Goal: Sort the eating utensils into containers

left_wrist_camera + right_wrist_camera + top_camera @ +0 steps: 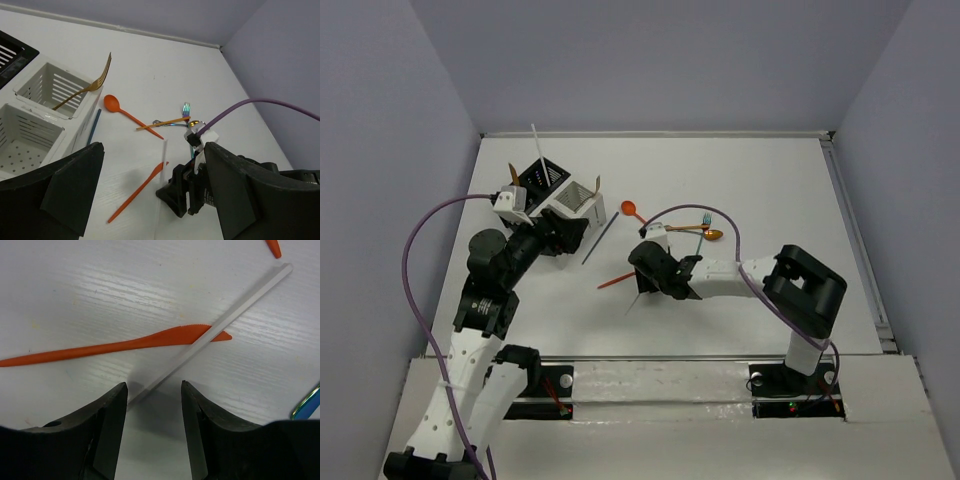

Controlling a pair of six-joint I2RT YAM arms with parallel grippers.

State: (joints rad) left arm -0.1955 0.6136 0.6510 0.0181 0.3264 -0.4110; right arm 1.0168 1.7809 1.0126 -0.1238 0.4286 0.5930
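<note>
A white stick (215,325) lies across an orange knife (115,346) on the table. My right gripper (153,390) is open just above the table, and the stick's near end lies between its jaws, close to the left finger. In the top view the right gripper (655,265) stands over the orange knife (617,281). My left gripper (555,235) is open and empty beside the white caddy (570,197), which holds a gold fork (90,85). The black caddy (535,178) behind it holds a white stick (537,145). The left gripper (150,200) looks towards the knife (137,192).
An orange spoon (632,210), a dark blue stick (601,238), a teal fork (186,110), an orange-gold stick (162,123) and a gold spoon (712,235) lie loose mid-table. The right arm's purple cable (720,215) arcs above them. Grey walls close in the table.
</note>
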